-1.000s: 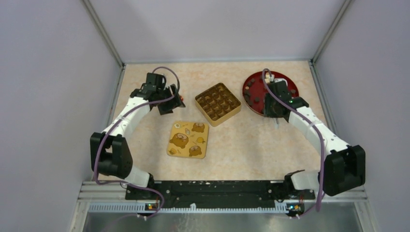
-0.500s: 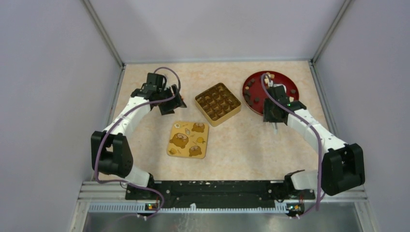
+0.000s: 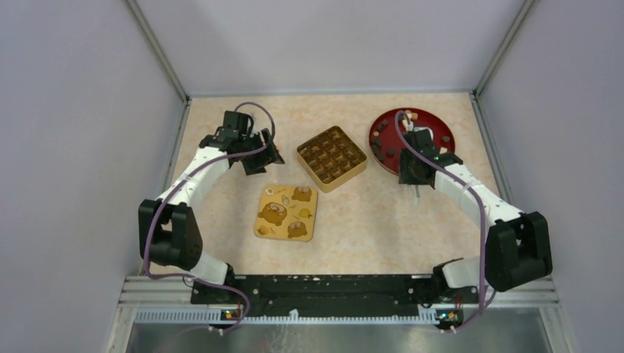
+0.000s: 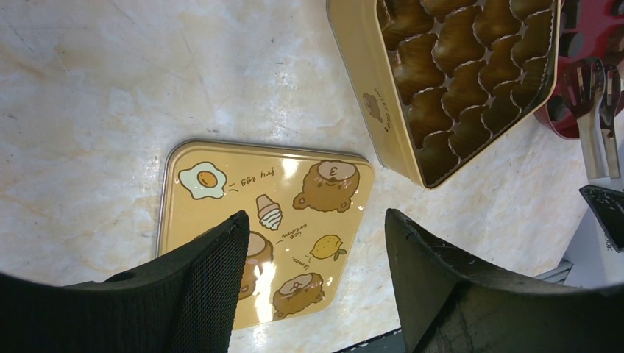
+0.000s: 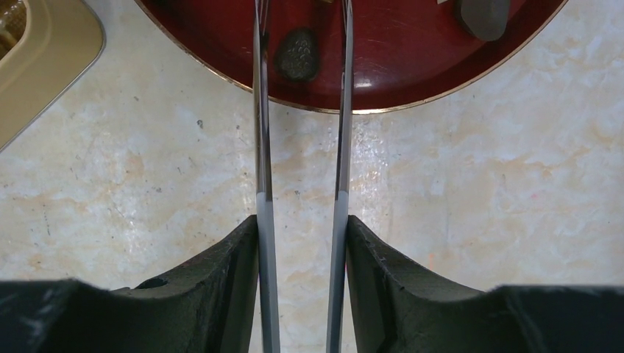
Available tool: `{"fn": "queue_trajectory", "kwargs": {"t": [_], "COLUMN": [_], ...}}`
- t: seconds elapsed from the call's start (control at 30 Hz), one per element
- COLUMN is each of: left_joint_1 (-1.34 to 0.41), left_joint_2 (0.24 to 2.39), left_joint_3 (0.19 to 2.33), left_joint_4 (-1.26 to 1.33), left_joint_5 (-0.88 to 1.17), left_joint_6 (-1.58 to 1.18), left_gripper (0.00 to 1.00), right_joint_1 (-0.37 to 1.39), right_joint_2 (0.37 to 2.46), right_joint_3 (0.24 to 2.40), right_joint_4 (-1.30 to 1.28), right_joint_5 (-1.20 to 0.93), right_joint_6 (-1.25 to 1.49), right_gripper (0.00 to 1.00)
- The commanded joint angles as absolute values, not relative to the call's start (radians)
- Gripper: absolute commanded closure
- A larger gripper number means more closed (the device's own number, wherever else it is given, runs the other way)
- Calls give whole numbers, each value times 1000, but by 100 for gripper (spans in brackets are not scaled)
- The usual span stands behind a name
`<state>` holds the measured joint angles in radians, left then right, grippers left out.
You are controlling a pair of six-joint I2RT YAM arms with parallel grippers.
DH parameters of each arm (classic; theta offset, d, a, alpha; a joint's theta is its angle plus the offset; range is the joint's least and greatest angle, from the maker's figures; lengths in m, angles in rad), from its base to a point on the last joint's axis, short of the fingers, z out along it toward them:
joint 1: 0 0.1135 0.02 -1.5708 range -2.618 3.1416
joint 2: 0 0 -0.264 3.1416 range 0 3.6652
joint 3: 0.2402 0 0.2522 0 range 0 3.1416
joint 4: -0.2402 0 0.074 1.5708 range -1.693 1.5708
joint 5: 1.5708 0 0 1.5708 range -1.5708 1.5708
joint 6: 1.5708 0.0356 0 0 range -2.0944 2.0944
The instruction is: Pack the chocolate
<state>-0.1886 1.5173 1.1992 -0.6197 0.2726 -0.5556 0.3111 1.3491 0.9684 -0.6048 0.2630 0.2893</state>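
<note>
Chocolate lump lies between parted tips of tweezers clamped in the right gripper.

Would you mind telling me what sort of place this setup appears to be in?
Probably a robotics lab test cell: plain grey walls enclose a small table, with two robot arms bolted at its edge, beside a compartmented tin and a red plate of chocolates.

In the right wrist view the tongs run off the top edge, tips unseen. The red plate is cut there too, as is a dark lump, perhaps a chocolate. In the left wrist view the left gripper covers the yellow lid's near edge, and the picture's top cuts the tin.
</note>
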Motion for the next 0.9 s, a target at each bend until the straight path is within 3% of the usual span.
{"fn": "queue_trajectory", "kwargs": {"t": [0.0, 0.1, 0.27, 0.5, 0.87], "left_joint_1": [-183, -183, -183, -183, -183], "left_joint_2": [1517, 1518, 1522, 1538, 1540], "left_joint_3": [1192, 1192, 1191, 1183, 1179], "left_joint_4": [-584, -586, -588, -584, -594], "left_joint_5": [283, 288, 288, 290, 252], "left_joint_6": [-561, -555, -554, -547, -559], "left_gripper": [27, 27, 27, 27, 26], "right_joint_1": [302, 303, 303, 303, 302], "right_joint_2": [1363, 1370, 1356, 1312, 1279], "right_joint_3": [987, 995, 1006, 1032, 1150], "right_joint_4": [-536, -538, -542, -561, -581], "right_joint_5": [267, 264, 259, 285, 229], "right_joint_6": [285, 282, 283, 276, 268], "right_gripper": [57, 58, 70, 80, 81]}}
